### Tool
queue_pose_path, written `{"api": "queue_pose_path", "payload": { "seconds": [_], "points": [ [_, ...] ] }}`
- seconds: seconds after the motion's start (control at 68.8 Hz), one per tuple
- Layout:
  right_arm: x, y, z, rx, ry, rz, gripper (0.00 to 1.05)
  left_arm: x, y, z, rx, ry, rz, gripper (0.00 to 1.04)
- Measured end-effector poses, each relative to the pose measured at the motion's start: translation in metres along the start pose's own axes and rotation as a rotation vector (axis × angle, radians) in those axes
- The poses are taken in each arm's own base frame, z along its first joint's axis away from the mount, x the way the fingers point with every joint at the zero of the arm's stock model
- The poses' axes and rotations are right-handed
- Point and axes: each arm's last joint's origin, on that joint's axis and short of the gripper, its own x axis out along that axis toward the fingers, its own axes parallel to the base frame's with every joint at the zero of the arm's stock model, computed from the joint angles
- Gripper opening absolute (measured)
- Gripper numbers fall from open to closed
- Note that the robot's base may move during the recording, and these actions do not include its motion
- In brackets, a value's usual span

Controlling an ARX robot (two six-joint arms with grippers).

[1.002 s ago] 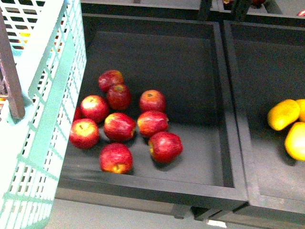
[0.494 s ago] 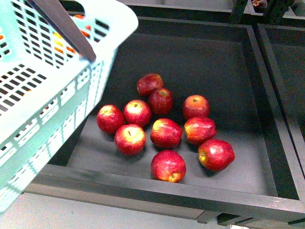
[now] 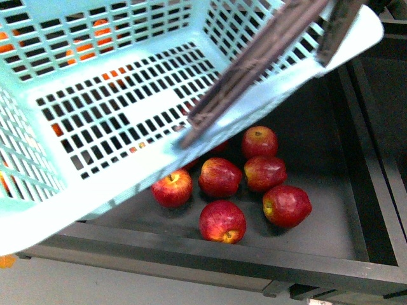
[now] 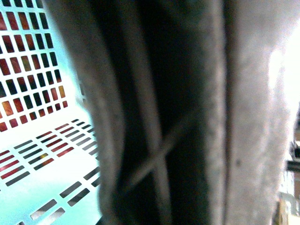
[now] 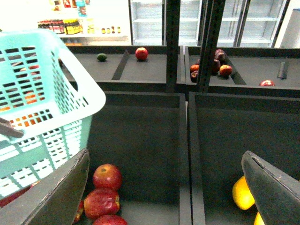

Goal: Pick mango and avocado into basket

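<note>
Basket tilted over the apple bin, with neither fruit picked yet.

The basket (image 3: 127, 185) is seen tipped above the apple bin (image 3: 191, 255), its brown handle (image 3: 254, 60) slanting across it and nothing lying on its slotted floor; red apples (image 3: 222, 221) are seen below. The left wrist view is filled by blurred bars close to the lens, with the basket floor beside them, so whether the left pincer is wide or closed cannot be told. The right pincer (image 5: 165, 157) is spread wide and empty. A yellow fruit taken to be the mango (image 5: 243, 193) lies in the bin next to the apple bin. A small dark green fruit, probably the avocado (image 5: 101, 57), sits on the shelf behind the apple bin. The approach to the first pick is judged to be in hand — next, the right pincer must be lowered over the mango and closed gently across its narrow width.
</note>
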Motion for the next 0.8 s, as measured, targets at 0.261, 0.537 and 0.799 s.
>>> {"api": "queue_pose_path", "payload": {
  "seconds": [0.261, 0.537, 0.799],
  "points": [
    [0.0, 0.0, 0.0, 0.0, 0.0, 0.0, 0.96, 0.001, -0.022, -0.034, 0.019, 0.095, -0.094, 0.13],
    [0.0, 0.0, 0.0, 0.0, 0.0, 0.0, 0.96, 0.001, -0.02, -0.035, 0.008, 0.088, -0.084, 0.13],
    [0.001, 0.001, 0.0, 0.135, 0.301, -0.067, 0.96, 0.001, -0.02, -0.035, 0.008, 0.09, -0.084, 0.13]
  ]
}}
